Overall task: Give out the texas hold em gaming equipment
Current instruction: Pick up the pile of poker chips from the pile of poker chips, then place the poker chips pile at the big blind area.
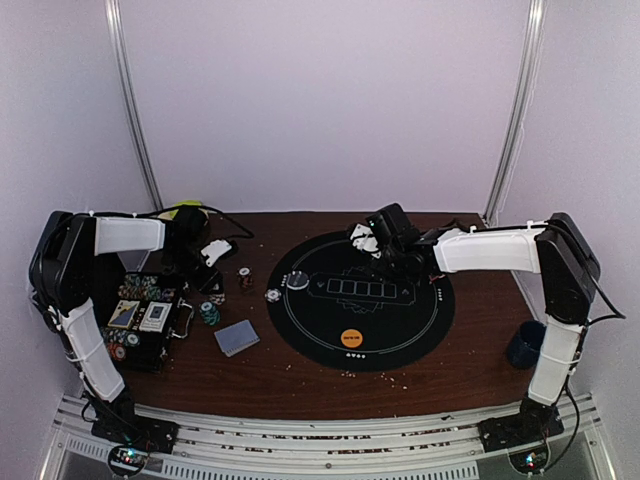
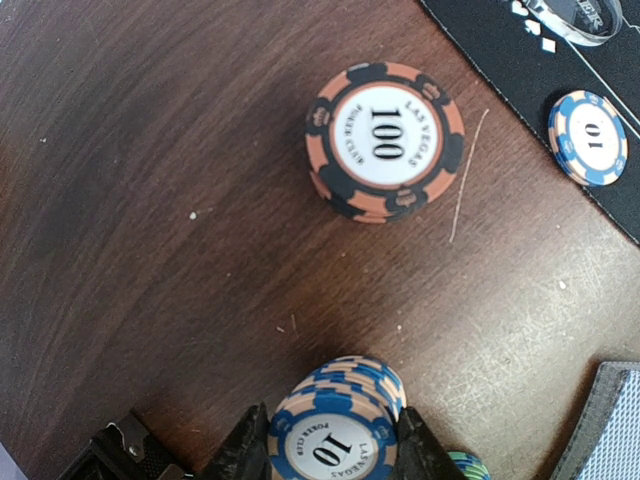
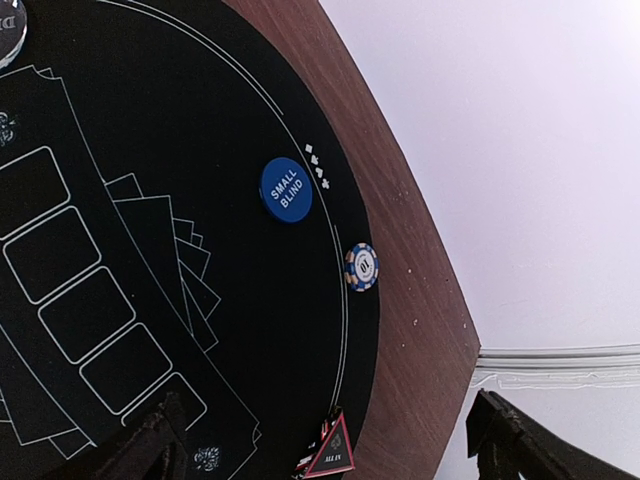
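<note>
My left gripper (image 2: 335,442) is shut on a short stack of blue-and-white "10" poker chips (image 2: 338,420), one finger on each side, low over the brown table beside the chip case. Ahead of it stands a stack of orange-and-black "100" chips (image 2: 385,140). A single blue "10" chip (image 2: 588,137) lies on the edge of the black mat (image 2: 500,40). My right gripper (image 3: 330,432) hangs open over the far side of the mat (image 3: 150,250). Below it are a blue "small blind" button (image 3: 286,190), another blue "10" chip (image 3: 362,267) and a triangular "all in" marker (image 3: 332,455).
The black chip case (image 1: 145,312), with chips and cards in it, sits at the left. Teal chips (image 1: 208,313) and a grey-blue card deck (image 1: 237,338) lie near it. An orange button (image 1: 351,338) and a clear dealer button (image 1: 299,280) rest on the mat. A dark blue mug (image 1: 525,343) stands at the right.
</note>
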Controlling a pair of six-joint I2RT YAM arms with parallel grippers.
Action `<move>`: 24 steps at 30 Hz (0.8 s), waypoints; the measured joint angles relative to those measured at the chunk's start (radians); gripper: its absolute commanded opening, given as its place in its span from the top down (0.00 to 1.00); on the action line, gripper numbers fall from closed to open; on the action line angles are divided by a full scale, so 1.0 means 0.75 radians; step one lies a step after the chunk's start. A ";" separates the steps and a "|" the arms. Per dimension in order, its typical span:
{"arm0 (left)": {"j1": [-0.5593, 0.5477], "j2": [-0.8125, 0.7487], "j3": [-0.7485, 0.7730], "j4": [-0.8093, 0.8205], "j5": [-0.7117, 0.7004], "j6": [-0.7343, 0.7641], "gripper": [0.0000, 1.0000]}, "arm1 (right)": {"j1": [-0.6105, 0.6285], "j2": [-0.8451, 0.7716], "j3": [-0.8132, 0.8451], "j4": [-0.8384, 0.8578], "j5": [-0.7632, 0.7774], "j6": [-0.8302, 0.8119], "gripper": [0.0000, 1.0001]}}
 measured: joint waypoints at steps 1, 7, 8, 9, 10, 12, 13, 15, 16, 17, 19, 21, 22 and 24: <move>0.000 0.000 0.000 0.000 0.001 0.000 0.68 | 0.000 0.000 -0.002 0.001 0.001 0.000 0.00; 0.000 -0.008 0.000 -0.004 -0.003 0.001 0.69 | 0.000 0.000 -0.006 0.006 0.006 -0.001 0.00; 0.000 -0.013 0.000 -0.007 -0.004 0.001 0.69 | 0.000 0.000 -0.006 0.008 0.007 0.000 0.00; 0.000 -0.021 0.001 -0.010 -0.004 0.001 0.69 | 0.000 0.000 -0.006 0.009 0.008 -0.001 0.00; 0.000 -0.034 0.001 -0.016 -0.004 0.001 0.70 | 0.000 0.000 -0.007 0.009 0.009 0.000 0.00; 0.000 -0.060 0.008 -0.035 -0.004 0.002 0.70 | 0.000 0.000 -0.007 0.011 0.011 0.000 0.00; -0.001 -0.071 0.014 -0.043 -0.005 0.003 0.71 | 0.000 0.000 -0.007 0.011 0.011 -0.001 0.00; -0.005 -0.094 0.038 -0.062 -0.005 0.010 0.71 | 0.000 0.000 -0.007 0.016 0.011 0.000 0.00; -0.009 -0.104 0.048 -0.069 -0.005 0.013 0.71 | 0.000 -0.001 -0.008 0.018 0.011 0.000 0.00; -0.017 -0.117 0.059 -0.072 -0.007 0.017 0.70 | -0.002 -0.001 -0.008 0.019 0.011 0.000 0.00; -0.040 -0.135 0.078 -0.076 -0.012 0.027 0.70 | -0.012 -0.002 -0.009 0.018 0.010 0.000 0.00; -0.077 -0.145 0.104 -0.084 -0.019 0.038 0.70 | -0.018 -0.004 -0.010 0.018 0.006 0.001 0.00; -0.103 -0.145 0.124 -0.098 -0.024 0.044 0.70 | -0.030 -0.008 -0.010 0.016 -0.001 0.003 0.00; -0.158 -0.143 0.165 -0.127 -0.031 0.053 0.70 | -0.065 -0.022 -0.010 0.010 -0.016 0.007 0.00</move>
